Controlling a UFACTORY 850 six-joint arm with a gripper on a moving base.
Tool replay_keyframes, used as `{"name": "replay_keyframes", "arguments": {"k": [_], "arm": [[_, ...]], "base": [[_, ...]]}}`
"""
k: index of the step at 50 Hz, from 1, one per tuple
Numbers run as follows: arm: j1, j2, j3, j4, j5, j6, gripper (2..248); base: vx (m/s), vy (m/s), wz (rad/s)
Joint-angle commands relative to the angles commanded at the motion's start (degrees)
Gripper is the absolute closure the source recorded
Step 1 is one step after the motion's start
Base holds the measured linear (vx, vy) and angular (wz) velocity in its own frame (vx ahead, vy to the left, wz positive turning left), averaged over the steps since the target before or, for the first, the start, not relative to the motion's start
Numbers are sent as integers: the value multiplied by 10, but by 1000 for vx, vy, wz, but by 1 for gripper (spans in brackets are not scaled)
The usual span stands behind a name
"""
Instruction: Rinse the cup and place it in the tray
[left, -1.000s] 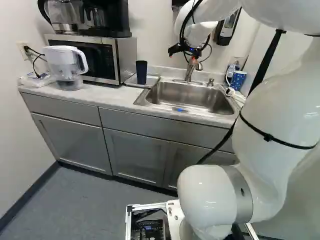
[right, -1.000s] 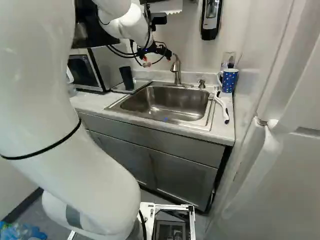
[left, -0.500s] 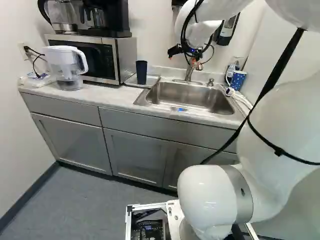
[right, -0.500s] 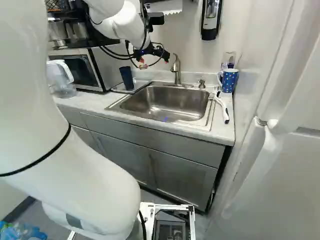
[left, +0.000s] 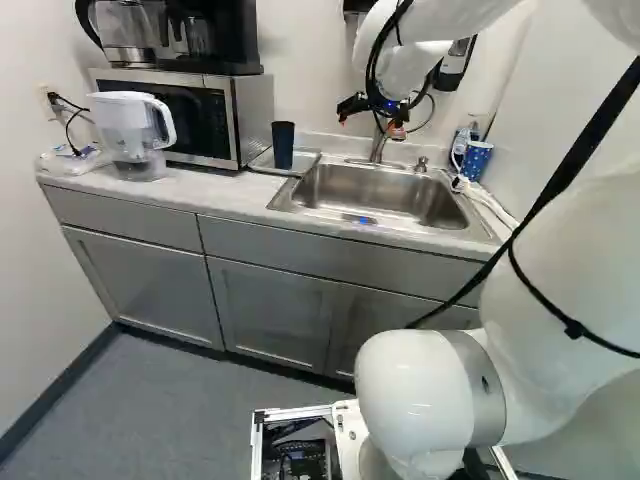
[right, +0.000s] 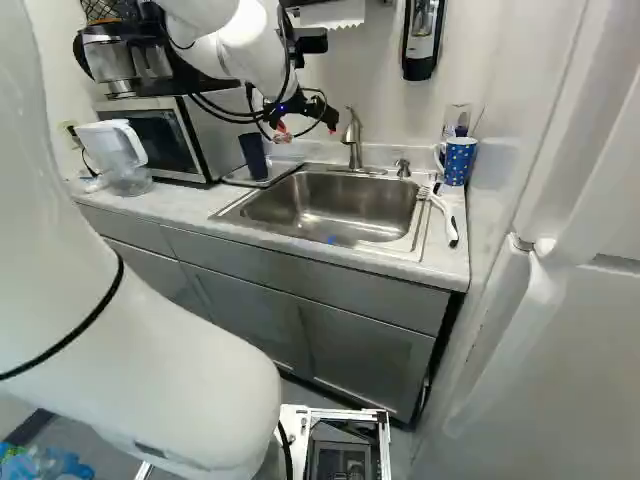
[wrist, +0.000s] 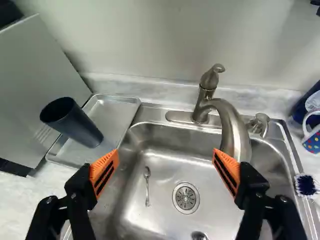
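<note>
Above the sink's back edge, beside the faucet, hangs my gripper (right: 305, 115); the wrist view shows the gripper (wrist: 166, 167) open, its orange pads wide apart with nothing between them. A dark blue cup (left: 283, 145) stands upright on the metal tray (wrist: 111, 112), left of the sink and outside the gripper's fingers. The sink basin (wrist: 165, 200) lies beneath the gripper, with a small spoon (wrist: 147, 186) beside the drain. The faucet (wrist: 231, 125) curves over the basin, near one finger.
A microwave (left: 205, 115) with a coffee maker on top stands left of the tray, and a water pitcher (left: 130, 130) beyond it. Right of the sink are a dotted blue mug (right: 457, 160) and a white-handled brush (right: 442, 215). A wall dispenser (right: 422, 38) hangs above.
The arm's large lower links have swung outward, to the right in the left base view. My gripper has shifted slightly and stays open. The cup and tray have not moved.
</note>
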Motion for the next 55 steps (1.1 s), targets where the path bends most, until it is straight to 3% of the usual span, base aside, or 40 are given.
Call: {"name": "replay_keyframes", "arguments": {"k": [55], "arm": [[-65, 31, 28, 0, -95, 0, 3]], "base": [[0, 0, 0]]}}
